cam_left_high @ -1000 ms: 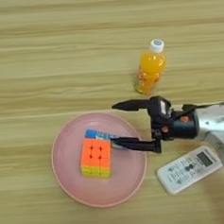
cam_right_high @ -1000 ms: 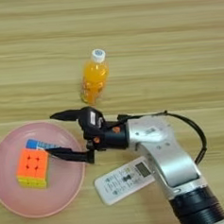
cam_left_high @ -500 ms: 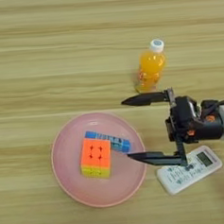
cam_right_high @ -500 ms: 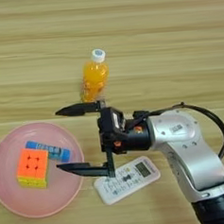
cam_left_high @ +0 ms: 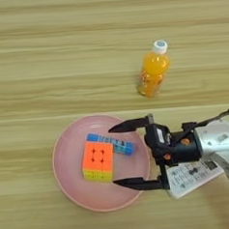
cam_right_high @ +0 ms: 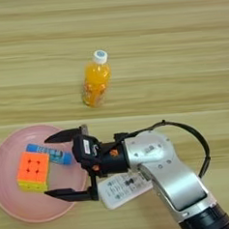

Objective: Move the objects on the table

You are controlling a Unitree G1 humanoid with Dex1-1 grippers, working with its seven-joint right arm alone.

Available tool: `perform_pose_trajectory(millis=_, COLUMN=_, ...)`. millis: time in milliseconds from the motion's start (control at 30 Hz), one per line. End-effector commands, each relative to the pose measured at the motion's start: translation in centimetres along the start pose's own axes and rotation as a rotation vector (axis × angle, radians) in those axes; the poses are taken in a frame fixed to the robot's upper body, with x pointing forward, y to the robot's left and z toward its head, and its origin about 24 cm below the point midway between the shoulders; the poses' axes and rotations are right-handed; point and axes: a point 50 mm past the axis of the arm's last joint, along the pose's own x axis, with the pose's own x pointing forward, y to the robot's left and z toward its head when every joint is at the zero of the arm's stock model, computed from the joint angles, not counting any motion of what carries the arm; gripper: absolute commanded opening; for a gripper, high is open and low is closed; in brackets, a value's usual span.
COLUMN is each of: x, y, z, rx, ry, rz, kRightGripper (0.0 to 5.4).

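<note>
My right gripper [cam_left_high: 113, 156] stands open over the right side of the pink plate [cam_left_high: 68, 187], its two black fingers spread wide with nothing between them. The orange-and-yellow cube [cam_left_high: 98, 161] lies in the plate just left of the fingertips. The blue tube [cam_left_high: 110, 143] rests behind the cube, between the upper finger and the cube. The white remote [cam_left_high: 193, 174] lies right of the plate, partly under the gripper's body. The orange-juice bottle [cam_left_high: 153, 69] stands upright farther back on the table [cam_left_high: 45, 68].
The silver forearm [cam_right_high: 174, 180] comes in from the bottom right and covers the table there, with a black cable [cam_right_high: 195, 140] looping above it.
The gripper drew right over the remote while its fingers spread wider, then came back left and nearer, so both fingertips now reach over the plate. Cube, tube, bottle and remote stayed put.
</note>
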Motion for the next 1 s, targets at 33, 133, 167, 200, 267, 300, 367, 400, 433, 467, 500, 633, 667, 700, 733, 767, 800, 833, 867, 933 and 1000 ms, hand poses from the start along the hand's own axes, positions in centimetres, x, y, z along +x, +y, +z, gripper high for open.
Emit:
perform_pose_trajectory(millis=33, x=0.2, y=-1.2, z=0.6, rx=-0.061, ry=0.021, rz=-0.052, kRightGripper=5.37)
perform_pose_trajectory(millis=133, x=0.8, y=-1.3, z=0.0, rx=-0.046, ry=0.038, rz=-0.050, kRightGripper=5.37)
perform_pose_trajectory(millis=167, x=1.0, y=-1.3, z=-0.1, rx=-0.043, ry=0.040, rz=-0.047, kRightGripper=5.37)
perform_pose_trajectory(millis=200, x=1.1, y=-1.3, z=-0.2, rx=-0.040, ry=0.042, rz=-0.042, kRightGripper=5.37)
perform_pose_trajectory(millis=267, x=1.4, y=-1.2, z=-0.4, rx=-0.037, ry=0.044, rz=-0.034, kRightGripper=5.37)
perform_pose_trajectory(millis=300, x=1.5, y=-1.1, z=-0.4, rx=-0.036, ry=0.044, rz=-0.030, kRightGripper=5.37)
perform_pose_trajectory(millis=367, x=1.8, y=-1.1, z=-0.4, rx=-0.036, ry=0.042, rz=-0.023, kRightGripper=5.17)
perform_pose_trajectory(millis=400, x=1.9, y=-1.1, z=-0.4, rx=-0.037, ry=0.041, rz=-0.020, kRightGripper=5.08)
perform_pose_trajectory(millis=433, x=2.0, y=-1.0, z=-0.4, rx=-0.037, ry=0.041, rz=-0.017, kRightGripper=4.90)
perform_pose_trajectory(millis=467, x=2.2, y=-1.0, z=-0.4, rx=-0.036, ry=0.041, rz=-0.012, kRightGripper=4.79)
perform_pose_trajectory(millis=500, x=2.3, y=-1.0, z=-0.5, rx=-0.036, ry=0.042, rz=-0.009, kRightGripper=4.68)
perform_pose_trajectory(millis=633, x=2.6, y=-1.1, z=-0.7, rx=-0.034, ry=0.049, rz=-0.008, kRightGripper=3.92)
perform_pose_trajectory(millis=667, x=2.7, y=-1.1, z=-0.7, rx=-0.034, ry=0.049, rz=-0.008, kRightGripper=3.79)
perform_pose_trajectory(millis=700, x=2.7, y=-1.1, z=-0.8, rx=-0.033, ry=0.050, rz=-0.010, kRightGripper=3.60)
perform_pose_trajectory(millis=733, x=2.7, y=-1.2, z=-0.8, rx=-0.033, ry=0.051, rz=-0.013, kRightGripper=3.49)
perform_pose_trajectory(millis=767, x=2.8, y=-1.2, z=-0.8, rx=-0.033, ry=0.052, rz=-0.015, kRightGripper=3.38)
perform_pose_trajectory(millis=800, x=2.8, y=-1.2, z=-0.8, rx=-0.033, ry=0.052, rz=-0.017, kRightGripper=3.35)
perform_pose_trajectory(millis=833, x=2.8, y=-1.2, z=-0.8, rx=-0.034, ry=0.052, rz=-0.018, kRightGripper=3.34)
perform_pose_trajectory(millis=867, x=2.8, y=-1.2, z=-0.8, rx=-0.034, ry=0.052, rz=-0.018, kRightGripper=3.34)
perform_pose_trajectory(millis=933, x=2.8, y=-1.3, z=-0.9, rx=-0.035, ry=0.051, rz=-0.020, kRightGripper=3.34)
perform_pose_trajectory(millis=1000, x=2.8, y=-1.3, z=-0.8, rx=-0.036, ry=0.051, rz=-0.022, kRightGripper=3.34)
